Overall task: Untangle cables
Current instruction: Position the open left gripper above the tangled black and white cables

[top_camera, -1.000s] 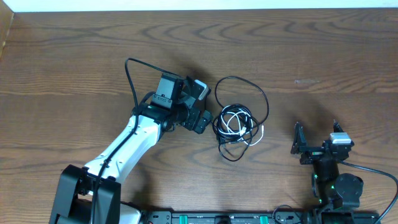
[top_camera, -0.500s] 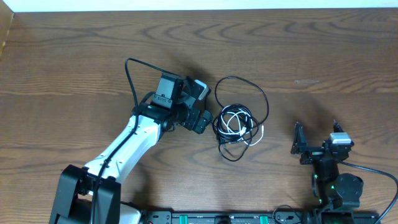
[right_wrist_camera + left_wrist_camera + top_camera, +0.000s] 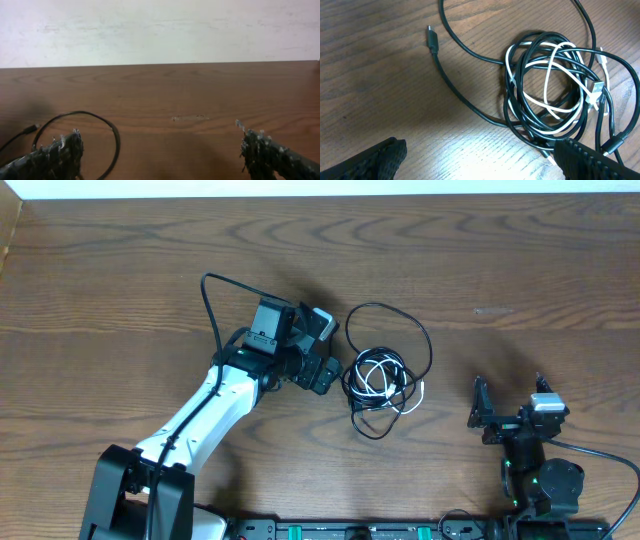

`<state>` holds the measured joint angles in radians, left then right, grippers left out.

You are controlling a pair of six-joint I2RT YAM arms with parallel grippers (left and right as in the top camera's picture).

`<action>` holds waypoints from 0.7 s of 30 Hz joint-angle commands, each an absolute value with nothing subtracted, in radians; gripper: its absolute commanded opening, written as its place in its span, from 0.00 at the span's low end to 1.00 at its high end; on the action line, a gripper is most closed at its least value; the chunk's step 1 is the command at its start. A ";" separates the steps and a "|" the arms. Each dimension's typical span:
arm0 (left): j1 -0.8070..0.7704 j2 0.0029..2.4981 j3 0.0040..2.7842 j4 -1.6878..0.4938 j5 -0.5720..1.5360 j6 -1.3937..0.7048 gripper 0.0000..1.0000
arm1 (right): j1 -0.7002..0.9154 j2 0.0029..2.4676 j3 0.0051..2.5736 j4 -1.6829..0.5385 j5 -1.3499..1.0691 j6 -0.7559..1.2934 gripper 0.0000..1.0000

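Observation:
The cables (image 3: 378,372) lie as a small tangled coil of black cords with a white strand in the middle of the wooden table, and one black loop (image 3: 428,345) arcs a short way out toward the table's far edge. My left gripper (image 3: 328,350) sits open just left of the coil. In the left wrist view the coil (image 3: 515,100) lies ahead and to the right, a loose plug end (image 3: 432,39) trails to the left, and the right fingertip (image 3: 590,162) is at the coil's near edge. My right gripper (image 3: 508,395) stands open, well right of the cables, and sees only the loop (image 3: 116,137) and a black plug end.
The left arm's own thick black cable (image 3: 210,305) loops up behind its wrist. A white wall (image 3: 160,30) borders the table's far edge. The arms' base rail (image 3: 350,530) runs along the near edge.

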<state>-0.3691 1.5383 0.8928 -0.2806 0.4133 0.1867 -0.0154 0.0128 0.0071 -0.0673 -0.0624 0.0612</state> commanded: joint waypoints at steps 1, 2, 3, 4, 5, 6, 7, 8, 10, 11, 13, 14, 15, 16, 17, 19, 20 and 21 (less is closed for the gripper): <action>-0.385 1.542 0.931 -0.297 0.419 0.185 0.99 | -0.017 0.007 0.005 -0.071 -0.058 0.074 0.99; -0.396 1.542 0.947 -0.314 0.418 0.185 0.99 | -0.017 0.007 0.005 -0.071 -0.058 0.074 0.99; -0.406 1.542 0.963 -0.330 0.418 0.186 0.99 | -0.017 0.007 0.005 -0.071 -0.058 0.074 0.99; -0.416 1.542 0.982 -0.348 0.418 0.185 0.99 | -0.017 0.007 0.005 -0.071 -0.058 0.074 0.99; -0.426 1.542 1.001 -0.364 0.418 0.185 0.99 | -0.017 0.007 0.005 -0.071 -0.058 0.074 0.99; -0.436 1.542 1.019 -0.378 0.417 0.186 0.99 | -0.017 0.007 0.005 -0.071 -0.058 0.074 0.99; -0.448 1.542 1.040 -0.390 0.409 0.185 0.99 | -0.017 0.007 0.005 -0.071 -0.058 0.074 0.99; -0.457 1.542 1.056 -0.400 0.399 0.186 0.99 | -0.017 0.007 0.005 -0.071 -0.058 0.074 0.99; -0.480 1.542 1.092 -0.418 0.355 0.185 0.99 | -0.017 0.007 0.005 -0.071 -0.058 0.074 0.99; -0.491 1.542 1.105 -0.423 0.334 0.185 0.99 | -0.017 0.007 0.005 -0.071 -0.058 0.074 0.99; -0.506 1.542 1.115 -0.426 0.320 0.185 0.99 | -0.017 0.007 0.005 -0.071 -0.058 0.074 0.99; -0.511 1.542 1.115 -0.426 0.320 0.182 0.99 | -0.017 0.007 0.005 -0.071 -0.058 0.074 0.99; -0.515 1.543 1.115 -0.426 0.320 0.181 0.99 | -0.017 0.007 0.005 -0.071 -0.058 0.074 0.99; -0.522 1.544 1.115 -0.426 0.320 0.180 0.99 | -0.017 0.007 0.005 -0.071 -0.058 0.074 0.99; -0.525 1.544 1.115 -0.425 0.320 0.181 0.99 | -0.017 0.007 0.005 -0.071 -0.058 0.074 0.99; -0.529 1.544 1.115 -0.418 0.319 0.182 0.99 | -0.017 0.007 0.005 -0.071 -0.058 0.074 0.99; -0.529 1.544 1.115 -0.414 0.319 0.182 0.99 | -0.017 0.007 0.005 -0.071 -0.058 0.074 0.99; -0.529 1.544 1.115 -0.411 0.319 0.182 0.99 | -0.017 0.007 0.005 -0.071 -0.058 0.074 0.99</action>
<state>-0.5259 1.5387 1.1011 -0.4168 0.3340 0.1833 -0.0154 0.0128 0.0071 -0.0673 -0.0624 0.0612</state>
